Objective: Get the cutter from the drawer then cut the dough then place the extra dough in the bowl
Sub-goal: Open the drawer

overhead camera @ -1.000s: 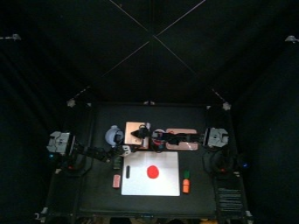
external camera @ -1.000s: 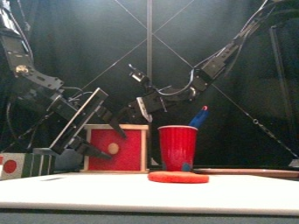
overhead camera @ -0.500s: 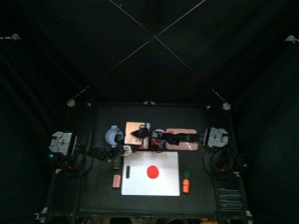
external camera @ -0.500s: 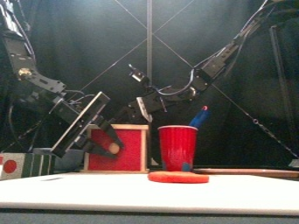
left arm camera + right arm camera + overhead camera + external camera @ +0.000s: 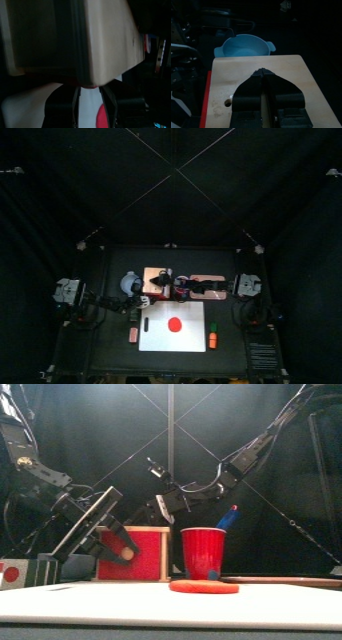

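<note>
while closed right jaws overhang the box (image 5: 288, 75), dough (image 5: 173, 322) lies flat.

Left arm comes in from left, elbow bent, wrist angled down. Left gripper (image 5: 90, 97) low, jaws narrowly parted. Right arm slants down from right, past middle. Right gripper (image 5: 264, 75) just above and right of left gripper, jaws pressed together, tips meeting.
</note>
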You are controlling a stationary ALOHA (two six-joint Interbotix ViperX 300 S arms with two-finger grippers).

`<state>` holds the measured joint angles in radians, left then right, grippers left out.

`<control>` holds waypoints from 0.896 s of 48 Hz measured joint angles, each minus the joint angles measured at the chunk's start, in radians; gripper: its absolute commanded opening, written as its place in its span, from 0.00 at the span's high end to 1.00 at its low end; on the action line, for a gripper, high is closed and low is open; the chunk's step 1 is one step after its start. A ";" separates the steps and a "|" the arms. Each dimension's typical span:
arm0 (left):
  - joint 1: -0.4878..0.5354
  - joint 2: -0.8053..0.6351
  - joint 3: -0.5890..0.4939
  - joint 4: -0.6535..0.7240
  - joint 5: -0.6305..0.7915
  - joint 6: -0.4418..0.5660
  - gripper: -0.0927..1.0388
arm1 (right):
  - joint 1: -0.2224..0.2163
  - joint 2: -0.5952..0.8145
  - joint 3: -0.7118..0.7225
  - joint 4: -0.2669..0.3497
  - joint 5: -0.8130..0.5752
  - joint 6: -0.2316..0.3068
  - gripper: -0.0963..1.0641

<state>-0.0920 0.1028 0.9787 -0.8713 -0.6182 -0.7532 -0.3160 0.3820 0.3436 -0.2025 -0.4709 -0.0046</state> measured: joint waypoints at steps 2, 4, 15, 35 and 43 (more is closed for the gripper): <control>-0.009 -0.003 0.005 0.000 0.003 0.000 0.45 | 0.000 -0.002 0.000 0.000 0.002 0.000 0.98; -0.017 -0.008 0.009 0.002 0.005 0.000 0.45 | 0.000 -0.002 0.000 -0.002 0.002 0.002 0.98; -0.061 -0.015 0.009 -0.012 0.017 -0.005 0.45 | -0.003 0.000 0.000 0.005 0.002 0.002 0.97; -0.160 -0.015 0.003 -0.087 0.018 -0.008 0.45 | -0.005 -0.002 -0.003 0.003 0.012 0.002 0.97; -0.186 -0.015 0.003 -0.098 0.018 -0.006 0.45 | -0.003 0.000 -0.006 0.005 0.018 0.002 0.98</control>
<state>-0.2777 0.0874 0.9817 -0.9695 -0.5998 -0.7593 -0.3191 0.3820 0.3375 -0.1979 -0.4525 -0.0031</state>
